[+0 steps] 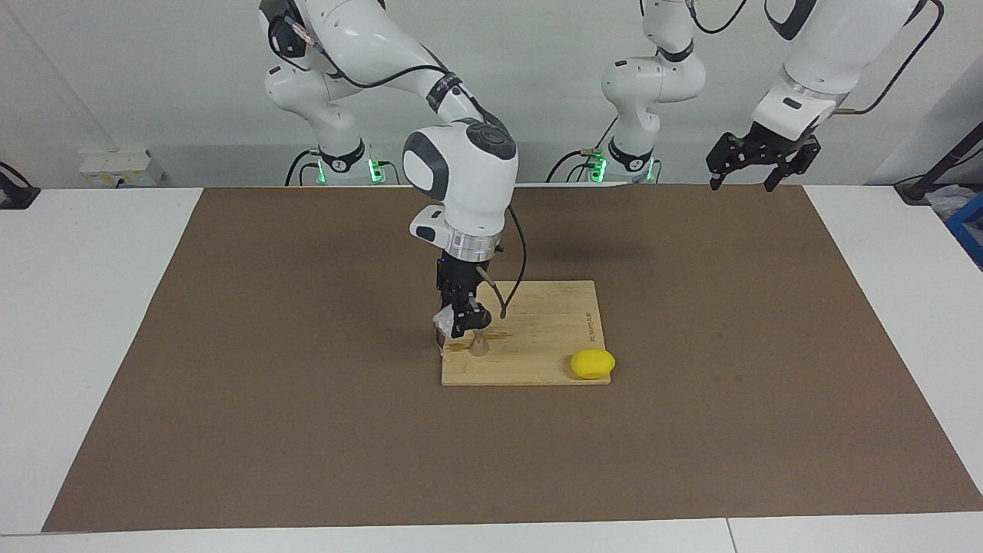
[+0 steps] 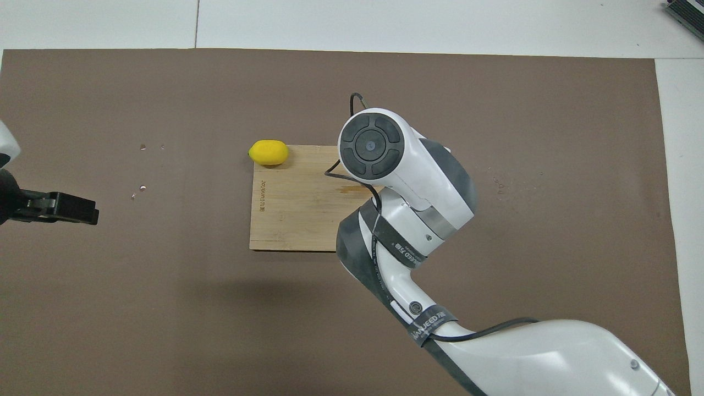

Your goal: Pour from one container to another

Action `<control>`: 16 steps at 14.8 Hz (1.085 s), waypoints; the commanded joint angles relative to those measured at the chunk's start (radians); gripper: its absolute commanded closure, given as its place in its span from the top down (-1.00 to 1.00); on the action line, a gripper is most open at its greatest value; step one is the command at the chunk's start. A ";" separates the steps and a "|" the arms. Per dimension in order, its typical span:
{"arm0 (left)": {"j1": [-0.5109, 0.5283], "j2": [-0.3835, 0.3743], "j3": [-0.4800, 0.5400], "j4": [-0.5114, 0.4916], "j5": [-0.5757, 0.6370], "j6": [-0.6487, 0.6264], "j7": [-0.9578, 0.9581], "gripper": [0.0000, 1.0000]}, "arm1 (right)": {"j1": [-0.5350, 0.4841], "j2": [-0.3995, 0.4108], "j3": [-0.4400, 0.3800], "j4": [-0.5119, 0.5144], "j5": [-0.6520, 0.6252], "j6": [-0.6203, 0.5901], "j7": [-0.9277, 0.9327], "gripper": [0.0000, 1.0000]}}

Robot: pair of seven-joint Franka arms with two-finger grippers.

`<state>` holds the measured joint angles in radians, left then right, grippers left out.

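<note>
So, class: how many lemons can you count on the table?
1. The lemon lies at a corner of the wooden board, toward the left arm's end. No other shows under the right arm in the facing view.
</note>
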<state>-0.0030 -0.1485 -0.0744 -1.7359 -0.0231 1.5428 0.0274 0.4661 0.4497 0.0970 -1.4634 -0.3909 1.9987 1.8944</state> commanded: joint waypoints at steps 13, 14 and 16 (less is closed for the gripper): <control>0.031 -0.005 -0.016 -0.005 -0.015 0.028 0.008 1.00 | -0.040 0.001 0.009 0.011 0.170 -0.038 -0.021 -1.00; 0.031 -0.005 -0.016 -0.005 -0.015 0.028 0.008 1.00 | -0.059 0.001 0.009 0.011 0.203 -0.040 -0.024 -1.00; 0.031 -0.005 -0.016 -0.005 -0.015 0.028 0.008 1.00 | -0.102 0.004 0.009 0.011 0.285 -0.040 -0.059 -1.00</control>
<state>0.0090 -0.1483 -0.0776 -1.7359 -0.0272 1.5565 0.0271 0.4134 0.4497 0.0948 -1.4637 -0.1783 1.9709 1.8856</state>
